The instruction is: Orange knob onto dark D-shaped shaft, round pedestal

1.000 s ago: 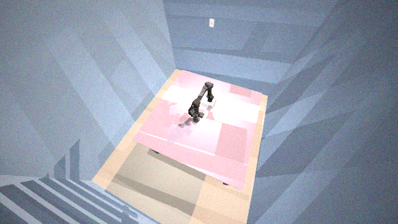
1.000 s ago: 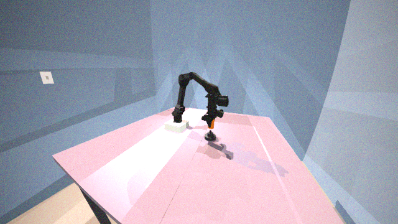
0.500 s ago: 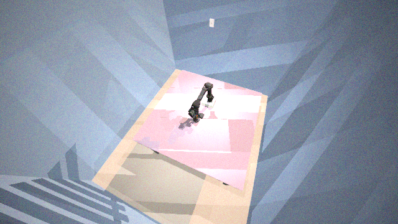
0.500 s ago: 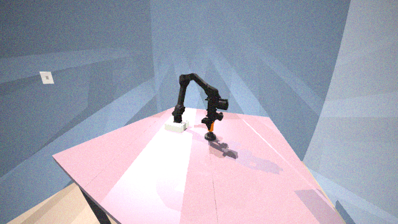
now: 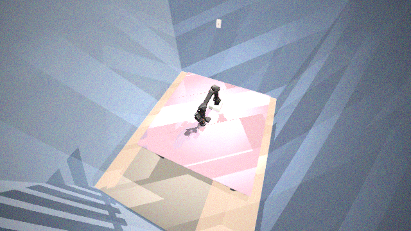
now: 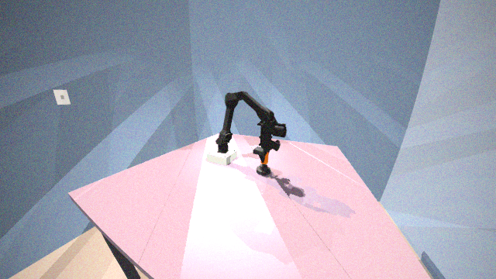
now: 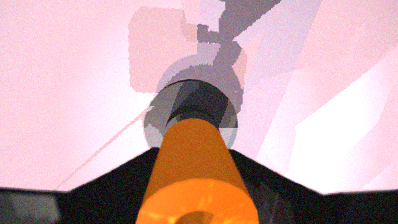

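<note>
The orange knob is a long upright cylinder between the fingers of my gripper, which is shut on it. In the top view only a speck of orange shows. The dark round pedestal stands on the table right under the knob. In the wrist view the knob's far end overlaps the pedestal's raised middle, and in the exterior view it is at or just above the pedestal's top. The shaft is hidden; whether the knob's hole is around it I cannot tell.
The arm's white base block stands on the pink and white table, behind the pedestal. The arm's dark shadow lies on the table beside the pedestal.
</note>
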### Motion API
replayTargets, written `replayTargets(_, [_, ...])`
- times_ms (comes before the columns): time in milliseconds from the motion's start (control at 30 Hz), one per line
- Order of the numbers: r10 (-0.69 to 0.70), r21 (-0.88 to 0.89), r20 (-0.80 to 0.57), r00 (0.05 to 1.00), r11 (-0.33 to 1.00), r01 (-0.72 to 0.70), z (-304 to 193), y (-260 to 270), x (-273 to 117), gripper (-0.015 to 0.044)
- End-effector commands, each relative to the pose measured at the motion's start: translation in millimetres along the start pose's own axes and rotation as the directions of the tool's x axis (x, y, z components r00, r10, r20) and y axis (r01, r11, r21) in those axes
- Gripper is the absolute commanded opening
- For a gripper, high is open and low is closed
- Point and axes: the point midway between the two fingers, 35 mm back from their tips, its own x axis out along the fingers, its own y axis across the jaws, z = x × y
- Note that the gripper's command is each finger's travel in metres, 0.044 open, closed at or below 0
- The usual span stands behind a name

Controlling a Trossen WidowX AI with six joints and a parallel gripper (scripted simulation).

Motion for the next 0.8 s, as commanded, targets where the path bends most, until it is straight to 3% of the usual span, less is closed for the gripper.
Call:
replayTargets(0, [0.003,0.003,0.002,1.000,1.000,-0.003,-1.0,0.4,-0.1,0.0000])
replayTargets(567, [0.003,0.003,0.001,1.000,1.000,-0.003,-5.5,0.6,-4.6,0.0000])
replayTargets(767, [0.003,-0.164,0.001,1.000,0.986,-0.003,-5.1,0.6,-5.2,0.0000])
